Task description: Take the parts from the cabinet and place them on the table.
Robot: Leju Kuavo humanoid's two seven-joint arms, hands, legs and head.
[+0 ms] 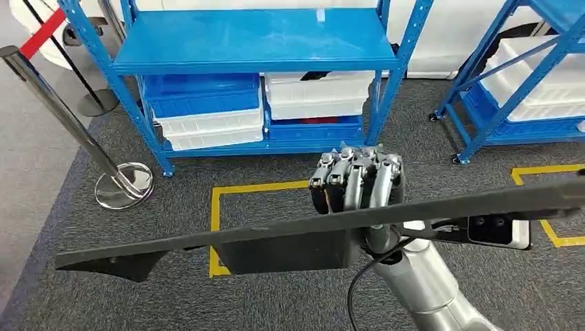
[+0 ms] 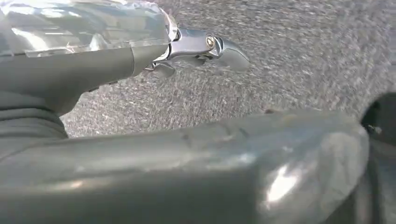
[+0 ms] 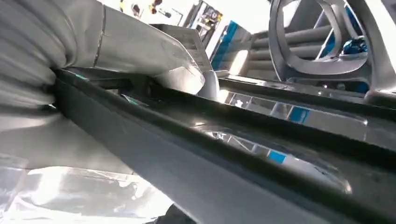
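Part: a long, flat black part (image 1: 303, 231) is in my right hand, lying crosswise and tilted, its far right end higher than its left, above the grey carpet (image 1: 172, 207).
Right hand: my right hand (image 1: 355, 181) grasps the part near its middle, fingers curled over its upper edge; in my right wrist view the thumb (image 3: 154, 56) presses on the dark glossy strip.
Left hand: my left hand (image 2: 205, 49) hangs over the carpet; it is released.
Cabinet: the blue shelf rack (image 1: 255, 45) stands ahead, white bins (image 1: 317, 93) and blue bins (image 1: 200, 93) on its bottom shelf.
Floor: yellow tape lines (image 1: 234, 193) lie between me and the rack.
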